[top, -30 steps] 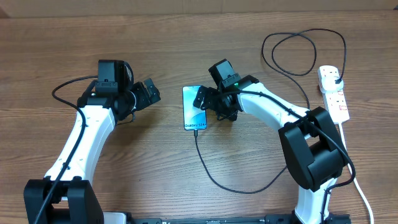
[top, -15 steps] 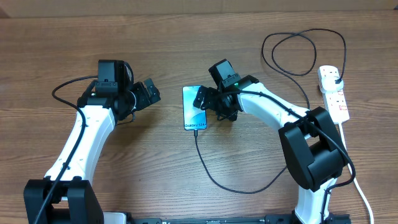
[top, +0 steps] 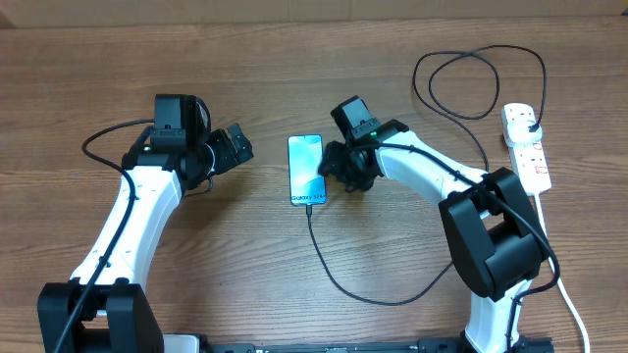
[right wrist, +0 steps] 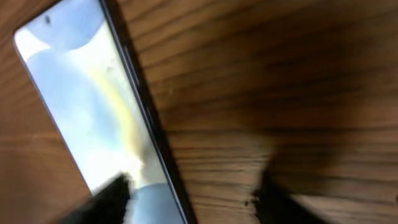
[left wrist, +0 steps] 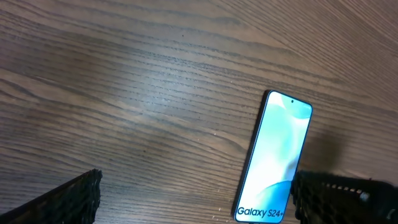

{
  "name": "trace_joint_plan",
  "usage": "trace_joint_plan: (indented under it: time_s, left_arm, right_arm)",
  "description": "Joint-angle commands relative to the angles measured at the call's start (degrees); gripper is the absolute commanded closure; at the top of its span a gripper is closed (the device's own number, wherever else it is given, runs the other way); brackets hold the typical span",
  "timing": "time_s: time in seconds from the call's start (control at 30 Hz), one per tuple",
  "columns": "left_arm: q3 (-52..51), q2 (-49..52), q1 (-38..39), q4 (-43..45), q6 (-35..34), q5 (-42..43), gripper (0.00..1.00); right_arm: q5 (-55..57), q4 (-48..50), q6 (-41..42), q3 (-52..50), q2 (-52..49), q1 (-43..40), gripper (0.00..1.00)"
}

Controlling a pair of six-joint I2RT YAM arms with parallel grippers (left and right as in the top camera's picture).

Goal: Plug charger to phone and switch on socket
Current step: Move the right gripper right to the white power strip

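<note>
The phone [top: 306, 170] lies flat mid-table with its screen lit light blue. It also shows in the left wrist view [left wrist: 277, 158] and the right wrist view [right wrist: 81, 106]. The charger [top: 334, 270] runs from the phone's near end in a loop along the table to its black plug [top: 531, 125] in the socket [top: 526, 147] at the far right. My right gripper [top: 331, 168] sits at the phone's right edge, blurred, its jaws partly apart astride that edge [right wrist: 193, 199] and holding nothing. My left gripper [top: 238, 147] hovers left of the phone, wide open [left wrist: 202, 208].
A thick white cord [top: 569, 294] runs from the socket to the table's near right edge. The charger's spare length loops at the back right [top: 471, 83]. A black cable [top: 98, 142] arcs by the left arm.
The right gripper's jaws have narrowed and drawn back from over the phone's screen toward its right edge. The left arm, phone and charger have not moved.
</note>
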State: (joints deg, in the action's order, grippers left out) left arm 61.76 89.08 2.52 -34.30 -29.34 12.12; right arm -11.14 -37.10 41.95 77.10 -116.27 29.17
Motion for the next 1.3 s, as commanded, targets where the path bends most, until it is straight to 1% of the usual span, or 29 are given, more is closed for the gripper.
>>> trace_joint_plan:
  time_s: [0.0,0.07,0.1,0.13,0.67,0.8,1.0,1.13,1.27]
  left_arm:
    - [0.20,-0.98,0.07,0.02,1.53,-0.55,0.01]
    - [0.20,-0.98,0.07,0.02,1.53,-0.55,0.00]
    - [0.20,-0.98,0.07,0.04,1.51,-0.52,0.00]
    - [0.20,-0.98,0.07,0.02,1.53,-0.52,0.00]
    - [0.20,-0.98,0.04,0.02,1.51,-0.55,0.00]
    - [0.20,-0.98,0.07,0.04,1.51,-0.52,0.00]
    - [0.20,-0.98,0.07,0.04,1.53,-0.55,0.00]
    - [0.20,-0.98,0.07,0.04,1.53,-0.52,0.00]
    - [0.20,-0.98,0.07,0.04,1.53,-0.55,0.00]
  right_arm:
    - [1.44,0.17,1.60,-0.87,-0.94,-0.44,0.69]
    - [1.42,0.39,1.79,-0.87,-0.94,-0.48,0.87]
    - [1.40,0.46,1.79,-0.87,-0.94,-0.48,0.94]
    - [1.29,0.48,1.77,-0.87,-0.96,-0.52,0.96]
    - [-0.02,-0.59,1.53,-0.61,-0.50,-1.97,0.96]
    - [0.90,-8.79,0.66,3.13,1.88,-5.11,0.96]
    - [1.73,-22.93,-5.62,9.31,5.40,-10.10,0.96]
    - [6.58,-30.21,-6.16,11.32,6.95,-13.64,0.96]
    - [11.19,-34.71,-6.23,13.29,8.15,-18.45,0.96]
